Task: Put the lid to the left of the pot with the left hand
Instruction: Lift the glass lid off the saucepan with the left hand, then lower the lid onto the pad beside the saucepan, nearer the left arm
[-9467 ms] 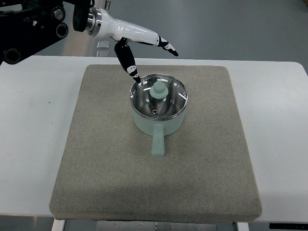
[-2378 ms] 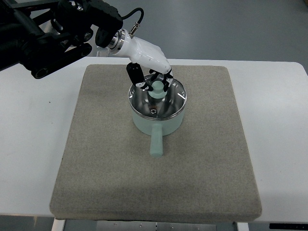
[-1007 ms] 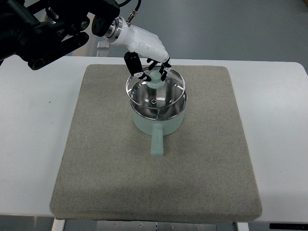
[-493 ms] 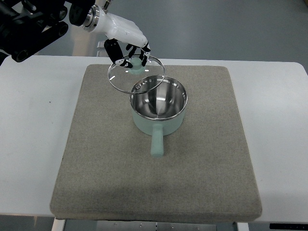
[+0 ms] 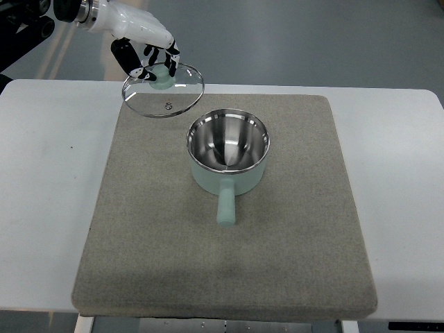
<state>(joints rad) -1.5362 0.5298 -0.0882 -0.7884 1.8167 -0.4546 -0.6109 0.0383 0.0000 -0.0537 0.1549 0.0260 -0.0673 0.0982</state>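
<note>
Steel pot (image 5: 228,153) uncovered, nothing inside.

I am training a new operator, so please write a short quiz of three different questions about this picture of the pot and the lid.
1. True or false: the lid rests on the pot.
2. Which hand grips the lid's knob? A) left hand B) right hand C) a person's hand
3. Fill in: the pot's handle points toward the ___ edge of the picture.

Key:
1. False; the lid is held up, to the pot's upper left.
2. A
3. bottom
</note>
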